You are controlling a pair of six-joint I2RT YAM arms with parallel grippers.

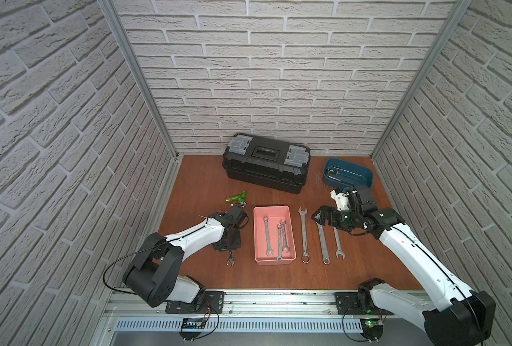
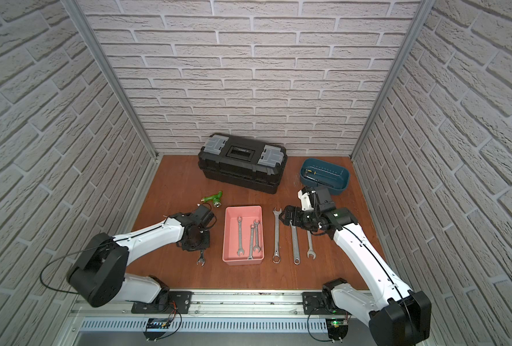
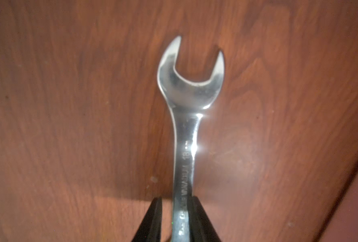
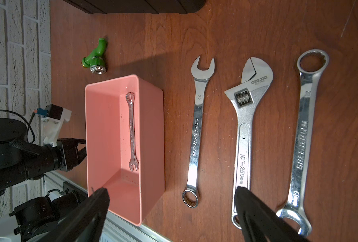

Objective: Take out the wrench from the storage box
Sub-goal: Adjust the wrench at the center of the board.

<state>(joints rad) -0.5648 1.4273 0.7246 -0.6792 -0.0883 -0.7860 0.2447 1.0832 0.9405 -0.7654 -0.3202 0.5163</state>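
The salmon-pink storage box (image 1: 274,263) (image 2: 242,262) (image 4: 152,136) sits mid-table with three small wrenches lying in it (image 1: 267,236) (image 1: 279,241) (image 1: 284,236). Left of the box, another wrench (image 1: 230,260) (image 2: 201,260) (image 3: 190,88) lies on the wooden table, its open end toward the front edge. My left gripper (image 1: 230,250) (image 3: 176,199) points down over its shank, jaws slightly parted: one finger touches the shank and a gap shows at the other. My right gripper (image 1: 315,218) (image 4: 171,189) hovers wide open and empty, right of the box.
Three large wrenches lie side by side right of the box: a combination wrench (image 1: 303,233), an adjustable one (image 1: 323,242) and another (image 1: 338,242). A black toolbox (image 1: 266,163) and a dark-blue tub (image 1: 348,172) stand at the back. A green nozzle (image 1: 236,199) lies behind my left arm.
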